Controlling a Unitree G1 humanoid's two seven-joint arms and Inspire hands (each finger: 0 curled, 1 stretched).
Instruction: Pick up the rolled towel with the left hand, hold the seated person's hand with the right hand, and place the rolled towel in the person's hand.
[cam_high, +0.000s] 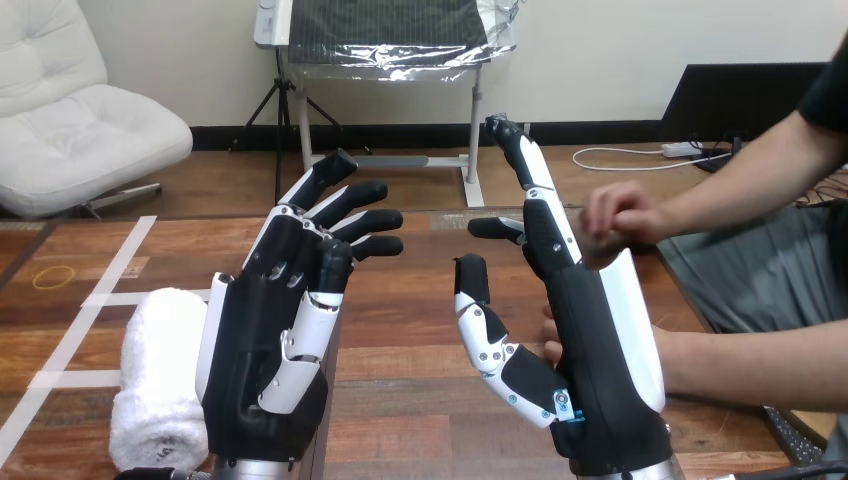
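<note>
Head view:
- Wooden table (420, 400), brown planks, marked with strips of white tape (110, 270) at its left part
- Rolled towel (158, 380), white terry cloth, a thick cylinder lying flat on the table near the lower left, lengthwise toward the robot; just beside the left hand, its right edge hidden behind that hand; nothing grips it
- Left hand (262, 350), raised above the table, palm showing; fingers straight and fanned apart, pointing up and to the right; holds nothing
- Right hand (590, 350), upright, on edge; one finger pointing up, another bent out to the left, thumb spread out to the left; holds nothing
- Person's upper hand (620, 212), at the right, loosely curled, just beside the right hand's fingers
- Person's lower hand (551, 350), mostly hidden behind the right hand; contact cannot be told
</note>
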